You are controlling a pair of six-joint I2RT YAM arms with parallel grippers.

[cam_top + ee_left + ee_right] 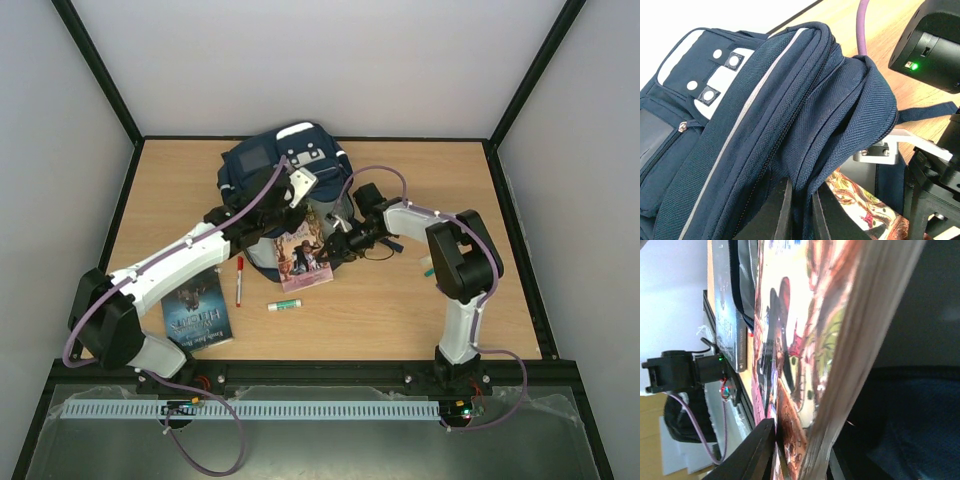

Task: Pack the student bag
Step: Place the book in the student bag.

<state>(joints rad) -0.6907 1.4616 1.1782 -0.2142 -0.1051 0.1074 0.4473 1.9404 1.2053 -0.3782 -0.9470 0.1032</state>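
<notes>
— What is lying nearest the arm bases?

— A dark book (198, 312) is lying flat on the tabletop (420, 190) at about 8 o'clock from the middle, just beside the left arm. A little toward 7 o'clock a white stick (284, 305) with a green end is lying on its side. A red pen (239, 280) is lying just beyond the dark book, between it and the stick, pointing roughly from 6 to 12.

— And the arms?

— The right pincer (800, 450) is reaching in from 3 o'clock and clamping a colourful book (302, 260) by one edge, one finger on the cover and one behind. In the overhead view that book is sitting just short of the middle, with its far end going in under the bag's fabric. I cannot tell whether its near edge is touching the tabletop.

— The left one?

— The left pincer (801, 192) is pinching a fold of navy fabric at the bag's mouth, its fingers closed on the cloth with no gap showing. In the left wrist view the colourful cover is showing just below the fold.

— Where is the bag itself?

— The student bag (285, 165) is sitting at about 12 o'clock, toward the far edge. Its white patches and front pocket are facing up and its open mouth is facing the arms.
</notes>
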